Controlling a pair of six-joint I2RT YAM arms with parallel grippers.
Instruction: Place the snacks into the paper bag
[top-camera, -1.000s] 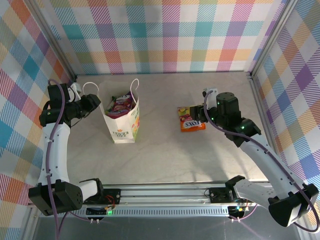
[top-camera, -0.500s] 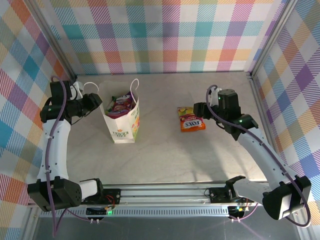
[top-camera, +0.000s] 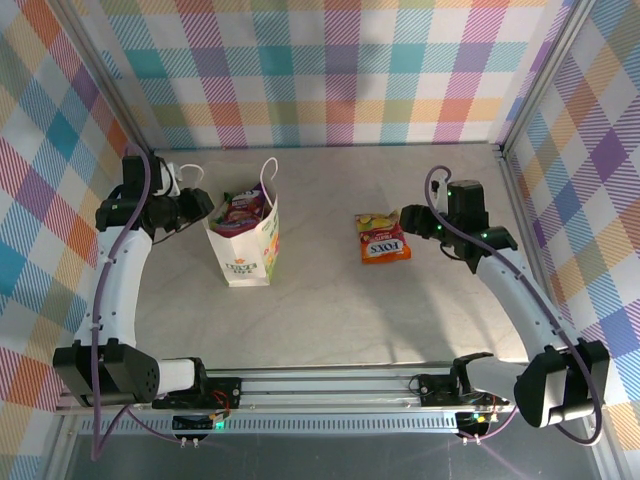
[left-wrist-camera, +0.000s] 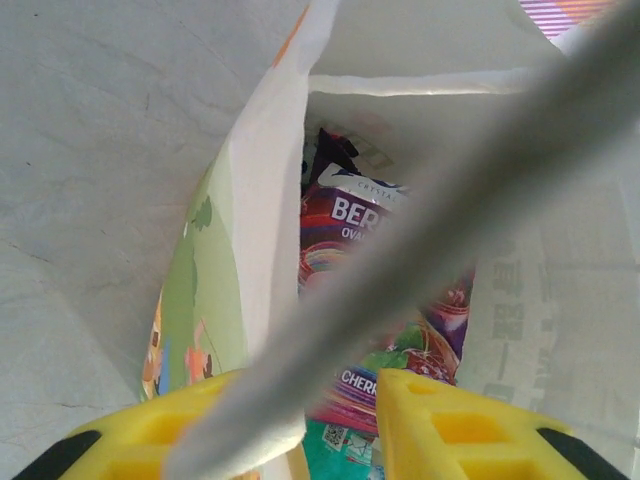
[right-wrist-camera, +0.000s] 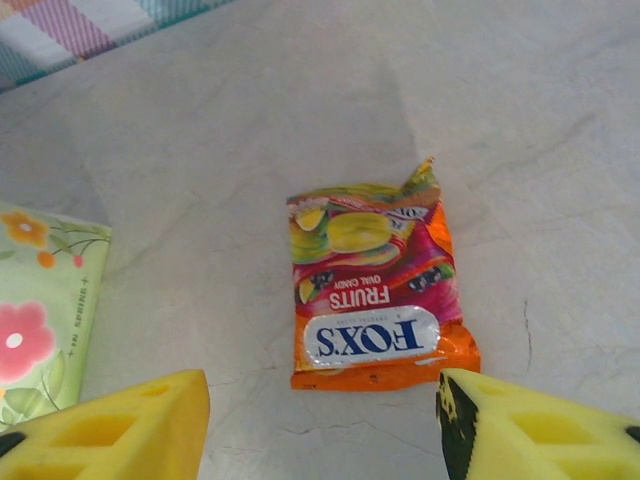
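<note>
white arms, black joints, purple cables

The paper bag stands open on the pale, veined counter, its mouth seen from above. Its left outer wall carries a green and orange cartoon print; the inner walls are plain white. Inside lies a purple packet with white lettering, partly cut off, and a teal patch shows below it. A blurred grey cord handle crosses the view diagonally from upper right to lower left. At the bottom edge, the left tool has its 2 yellow fingers apart: 1 outside the bag's left wall, 1 inside the mouth, with the wall and cord passing between them.
</note>
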